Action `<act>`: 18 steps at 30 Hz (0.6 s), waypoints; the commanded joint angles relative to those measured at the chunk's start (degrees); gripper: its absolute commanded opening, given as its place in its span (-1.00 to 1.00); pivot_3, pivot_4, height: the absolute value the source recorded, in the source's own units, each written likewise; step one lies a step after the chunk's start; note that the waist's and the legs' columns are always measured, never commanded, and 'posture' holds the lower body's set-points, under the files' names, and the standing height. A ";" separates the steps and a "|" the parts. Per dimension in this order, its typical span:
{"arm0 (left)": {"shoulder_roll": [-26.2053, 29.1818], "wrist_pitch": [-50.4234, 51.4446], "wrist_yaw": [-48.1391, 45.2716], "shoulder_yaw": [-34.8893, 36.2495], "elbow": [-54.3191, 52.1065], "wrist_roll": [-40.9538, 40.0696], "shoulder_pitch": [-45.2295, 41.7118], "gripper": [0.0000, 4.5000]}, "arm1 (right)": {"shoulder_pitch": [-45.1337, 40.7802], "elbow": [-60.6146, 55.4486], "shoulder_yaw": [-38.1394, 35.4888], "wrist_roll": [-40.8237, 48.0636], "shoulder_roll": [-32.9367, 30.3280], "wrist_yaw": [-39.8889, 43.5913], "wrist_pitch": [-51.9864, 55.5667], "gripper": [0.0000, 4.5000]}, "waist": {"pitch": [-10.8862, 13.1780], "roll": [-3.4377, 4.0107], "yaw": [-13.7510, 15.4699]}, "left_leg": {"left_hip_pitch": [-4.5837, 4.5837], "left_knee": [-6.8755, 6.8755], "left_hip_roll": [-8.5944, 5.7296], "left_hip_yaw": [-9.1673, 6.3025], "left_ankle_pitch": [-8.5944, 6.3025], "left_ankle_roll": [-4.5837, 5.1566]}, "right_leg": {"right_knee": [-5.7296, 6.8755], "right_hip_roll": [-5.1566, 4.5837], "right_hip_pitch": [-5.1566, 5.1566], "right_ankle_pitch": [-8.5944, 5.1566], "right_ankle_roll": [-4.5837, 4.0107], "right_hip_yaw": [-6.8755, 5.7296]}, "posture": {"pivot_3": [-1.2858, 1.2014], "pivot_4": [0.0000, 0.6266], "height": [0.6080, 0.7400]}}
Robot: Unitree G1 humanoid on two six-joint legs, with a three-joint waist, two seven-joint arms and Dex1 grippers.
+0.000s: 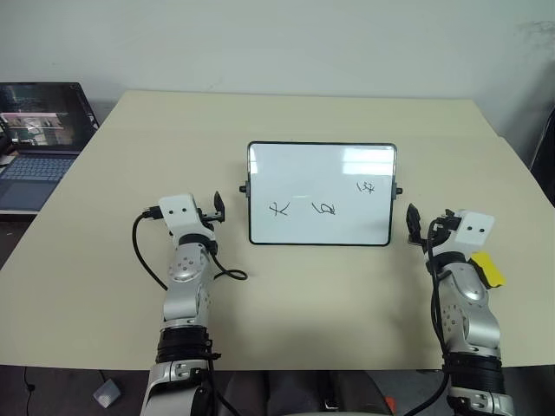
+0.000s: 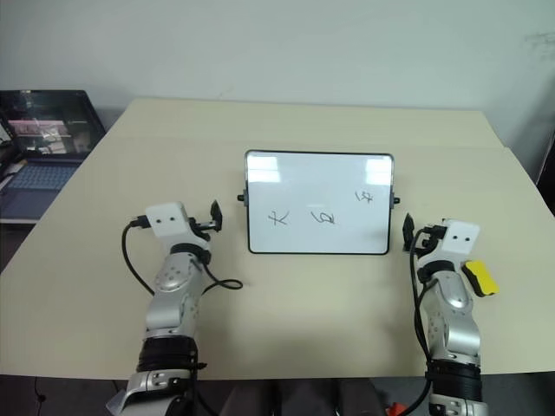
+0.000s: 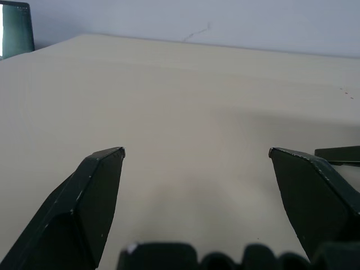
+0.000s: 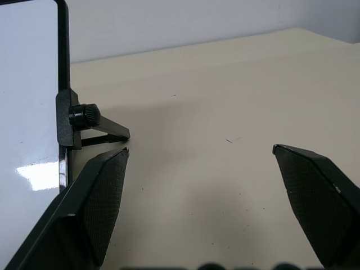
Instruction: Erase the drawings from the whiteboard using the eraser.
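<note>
While all three drawings (image 1: 323,201) sit untouched on whiteboard (image 1: 321,165), I count task as not begun: grab, wipe, all left. Eraser (image 2: 479,277) lies on table (image 1: 104,217) just beside my right arm, on its outer side, right of board, not held. Its long axis runs near-to-far, slanting: near end angled away from board. Left gripper (image 3: 197,153) fingers spread wide, nothing between, left of board. Right gripper (image 4: 201,149) likewise spread, empty, near board's right knob (image 4: 84,115).
</note>
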 commanded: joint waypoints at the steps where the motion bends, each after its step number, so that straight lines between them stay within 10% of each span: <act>1: 0.39 0.50 1.05 0.00 -1.48 0.92 -0.76 0.99 | -0.91 -1.47 -0.82 0.25 -0.50 0.32 -1.11 1.00 | 0.00 0.00 0.00 | 0.00 0.00 0.00 0.00 0.00 0.00 | 0.00 0.00 0.00 0.00 0.00 0.00 | 0.03 -0.52 1.00; 18: 3.16 2.06 -0.25 2.74 -2.02 -0.79 -0.97 0.99 | -0.76 -2.52 -1.00 0.78 -0.72 0.76 -0.63 1.00 | 0.00 0.00 0.01 | 0.00 0.01 0.01 0.01 0.00 0.00 | 0.00 0.01 0.00 0.01 0.00 0.01 | 0.03 -0.52 1.00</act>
